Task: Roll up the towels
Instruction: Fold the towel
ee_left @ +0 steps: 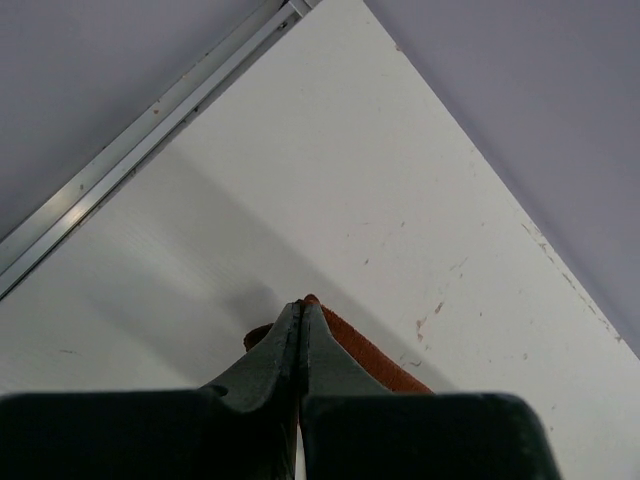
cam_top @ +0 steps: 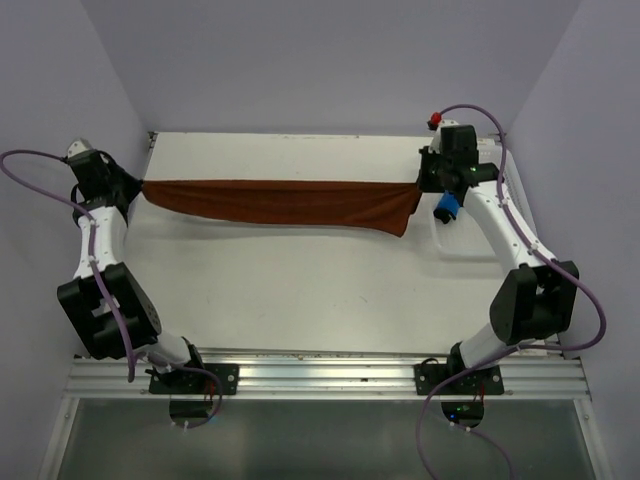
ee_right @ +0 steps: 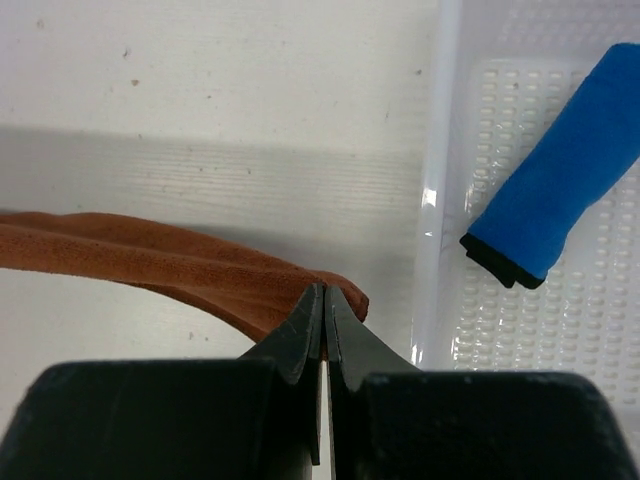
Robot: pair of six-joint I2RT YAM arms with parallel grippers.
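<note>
risk noted: the rust-brown towel, stretched above the far part of the table between the left gripper and right gripper, both pinched shut on its ends with arms reached outward, could slip free if pulled tighter; the blue towel is seen rolled in the basket.

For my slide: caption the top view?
Both grippers hold the rust-brown towel stretched across the table.

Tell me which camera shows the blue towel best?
The right wrist view: the blue towel lies rolled in the white basket, close and clear. From the top view only a bit peeks out beside the right arm. The left wrist view misses it.
</note>
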